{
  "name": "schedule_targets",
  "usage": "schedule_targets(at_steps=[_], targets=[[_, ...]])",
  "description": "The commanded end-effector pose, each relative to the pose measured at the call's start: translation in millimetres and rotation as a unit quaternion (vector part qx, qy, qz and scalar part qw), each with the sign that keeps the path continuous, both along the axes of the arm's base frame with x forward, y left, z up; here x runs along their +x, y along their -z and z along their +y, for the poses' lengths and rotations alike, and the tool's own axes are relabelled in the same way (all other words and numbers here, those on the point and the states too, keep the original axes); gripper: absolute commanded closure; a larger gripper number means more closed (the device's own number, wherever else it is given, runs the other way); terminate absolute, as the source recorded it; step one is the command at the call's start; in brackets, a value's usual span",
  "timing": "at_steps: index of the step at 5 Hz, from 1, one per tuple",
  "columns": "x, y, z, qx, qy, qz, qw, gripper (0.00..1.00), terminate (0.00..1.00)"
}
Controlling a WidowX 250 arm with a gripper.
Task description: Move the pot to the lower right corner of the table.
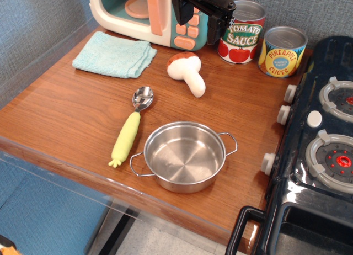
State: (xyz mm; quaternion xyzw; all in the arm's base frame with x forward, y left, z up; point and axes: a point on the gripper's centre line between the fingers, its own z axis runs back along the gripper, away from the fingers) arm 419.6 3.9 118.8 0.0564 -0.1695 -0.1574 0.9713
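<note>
Tool (201, 15): up at back, near microwave (149, 15); open
Pot (185, 156): upright on surface (66, 111), handles lower-left to upper-right, beside spoon (131, 125)

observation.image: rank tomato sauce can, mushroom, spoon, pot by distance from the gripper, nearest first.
From the gripper, at the back of the table:
1. Tomato sauce can, right beside it, on the image right.
2. Mushroom, just in front of it.
3. Spoon, farther forward, image left.
4. Pot, near the front edge.
</note>
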Motion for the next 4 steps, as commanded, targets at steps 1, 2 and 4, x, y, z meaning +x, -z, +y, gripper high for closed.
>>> schedule_targets(at_steps=[1,2,4], targets=[[0,0,0,0.0,0.0,0.0,1.0,0.0,0.0],[-12,-1,-7,-0.021,0.017,-0.014,0.9995,0.0,0.0],[-71,1,-4,-0.03,0.039,-0.002,0.9988,0.0,0.0]])
